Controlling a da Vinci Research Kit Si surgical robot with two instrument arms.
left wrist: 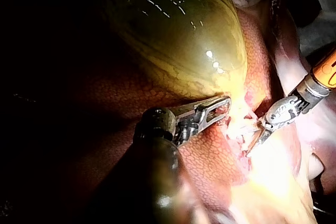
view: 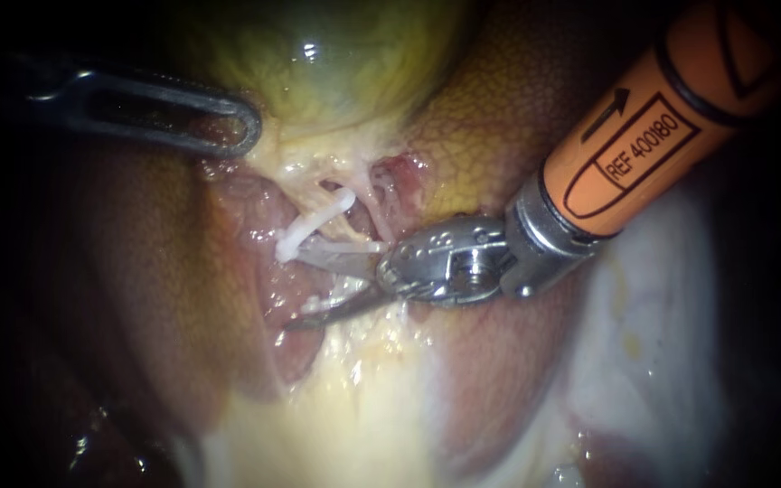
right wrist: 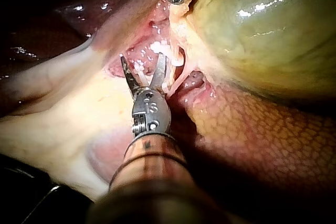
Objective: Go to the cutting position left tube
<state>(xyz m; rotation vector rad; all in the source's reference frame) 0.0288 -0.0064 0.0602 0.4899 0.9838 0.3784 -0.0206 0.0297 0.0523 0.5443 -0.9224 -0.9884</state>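
A pale tube with white clips (view: 311, 231) runs through the dissected pocket below the yellow-green gallbladder (view: 336, 54). My right instrument (view: 296, 289), on an orange shaft from the upper right, holds its two blades open. The upper blade lies just under the clips and the lower one sits lower in the pocket. In the right wrist view the blades (right wrist: 143, 66) straddle the pale strands by the clips (right wrist: 157, 48). My left instrument (view: 228, 122) is shut on tissue at the gallbladder's neck, also seen in the left wrist view (left wrist: 215, 109). Which tube is the left one I cannot tell.
Brown mottled liver (view: 490, 117) borders the pocket on the right, with a darker lobe (view: 137, 271) on the left. Pale yellowish tissue (view: 363, 416) spreads below the blades. The swollen gallbladder (right wrist: 262, 30) bulges close beside the right instrument's tip.
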